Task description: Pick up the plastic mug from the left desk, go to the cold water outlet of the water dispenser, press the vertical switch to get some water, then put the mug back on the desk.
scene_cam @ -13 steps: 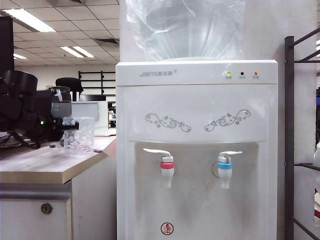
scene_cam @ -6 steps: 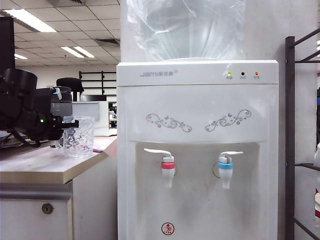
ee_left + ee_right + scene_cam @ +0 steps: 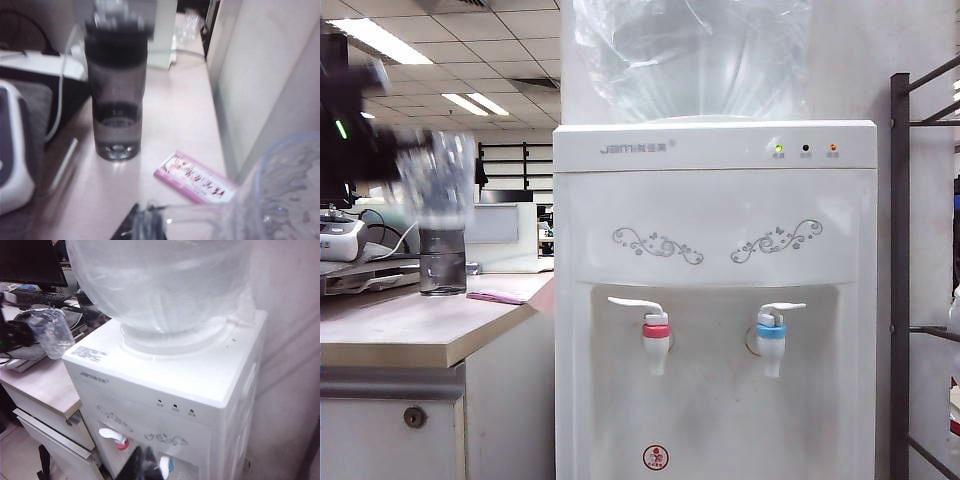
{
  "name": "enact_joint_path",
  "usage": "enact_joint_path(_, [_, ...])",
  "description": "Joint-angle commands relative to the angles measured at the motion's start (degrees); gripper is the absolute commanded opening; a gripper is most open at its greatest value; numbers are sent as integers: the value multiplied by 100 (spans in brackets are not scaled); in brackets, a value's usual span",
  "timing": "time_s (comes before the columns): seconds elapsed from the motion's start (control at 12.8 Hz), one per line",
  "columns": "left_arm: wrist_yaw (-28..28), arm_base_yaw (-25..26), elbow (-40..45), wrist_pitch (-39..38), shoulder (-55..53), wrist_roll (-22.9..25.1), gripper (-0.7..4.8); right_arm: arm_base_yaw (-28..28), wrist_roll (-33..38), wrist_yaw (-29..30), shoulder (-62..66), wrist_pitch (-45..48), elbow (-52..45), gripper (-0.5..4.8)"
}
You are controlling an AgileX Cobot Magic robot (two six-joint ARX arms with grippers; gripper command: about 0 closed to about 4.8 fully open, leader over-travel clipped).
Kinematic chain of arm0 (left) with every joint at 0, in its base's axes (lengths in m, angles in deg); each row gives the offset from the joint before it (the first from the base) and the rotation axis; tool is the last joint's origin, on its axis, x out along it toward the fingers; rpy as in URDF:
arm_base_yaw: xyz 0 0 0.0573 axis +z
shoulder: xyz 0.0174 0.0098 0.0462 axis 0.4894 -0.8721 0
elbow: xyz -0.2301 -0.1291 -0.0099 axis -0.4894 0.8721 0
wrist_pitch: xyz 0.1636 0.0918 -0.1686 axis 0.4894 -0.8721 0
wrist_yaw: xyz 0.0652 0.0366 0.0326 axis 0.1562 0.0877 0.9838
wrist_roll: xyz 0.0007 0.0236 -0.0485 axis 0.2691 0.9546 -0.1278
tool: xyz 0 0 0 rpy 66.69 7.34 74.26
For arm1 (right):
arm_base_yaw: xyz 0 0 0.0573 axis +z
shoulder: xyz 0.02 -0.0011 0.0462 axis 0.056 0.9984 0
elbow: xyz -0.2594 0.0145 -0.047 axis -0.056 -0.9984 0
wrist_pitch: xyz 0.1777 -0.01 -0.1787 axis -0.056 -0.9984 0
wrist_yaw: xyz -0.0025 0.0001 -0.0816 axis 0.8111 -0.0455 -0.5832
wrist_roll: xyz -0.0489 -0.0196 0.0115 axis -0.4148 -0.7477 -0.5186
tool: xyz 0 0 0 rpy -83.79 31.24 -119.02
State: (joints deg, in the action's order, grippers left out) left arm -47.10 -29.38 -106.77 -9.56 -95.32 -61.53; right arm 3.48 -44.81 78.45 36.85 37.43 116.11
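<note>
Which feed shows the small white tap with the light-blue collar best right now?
The exterior view: the small white tap with the light-blue collar faces the camera, sharp and unobstructed. The right wrist view shows only a sliver of it, cut off at the picture's edge. The left wrist view doesn't show it.

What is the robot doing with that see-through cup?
The left pincer is shut on the plastic mug by its handle and holds it in the air above the left desk, a blur in the pictures. The mug isn't at the water dispenser yet. The right pincer hangs well above the level of the taps, touching nothing.
</note>
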Motion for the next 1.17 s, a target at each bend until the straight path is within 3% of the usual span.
enact_joint_path(0.08, [-173,-267,514,-2234,2559,-157,-7,9,11,-151,35,46,35,-6])
enact_joint_path(0.47, [-170,-1174,522,-3187,3270,-428,-7,9,9,-385,177,74,35,-6])
enact_joint_path(0.55, [-120,-1700,647,-3187,3226,-435,-7,9,9,-398,173,72,35,-6])
enact_joint_path(0.63, [-74,-2291,914,-3117,3200,-439,-7,13,9,-363,173,72,35,-6])
enact_joint_path(0.7, [37,-2546,1051,-2997,3169,-461,-7,11,9,-363,173,72,35,-6])
enact_joint_path(0.78, [140,-3145,1519,-2496,3012,-599,-7,15,9,-358,175,72,35,-6])
enact_joint_path(1.02, [337,-3735,1797,-2286,2651,-632,-7,13,9,-354,173,66,35,-6])
enact_joint_path(1.1, [345,-4277,1801,-1954,2024,-634,-7,15,9,-358,173,-72,35,-6])
enact_joint_path(1.17, [348,-4389,1801,-1788,1843,-634,-7,15,11,-356,173,-144,35,-6])
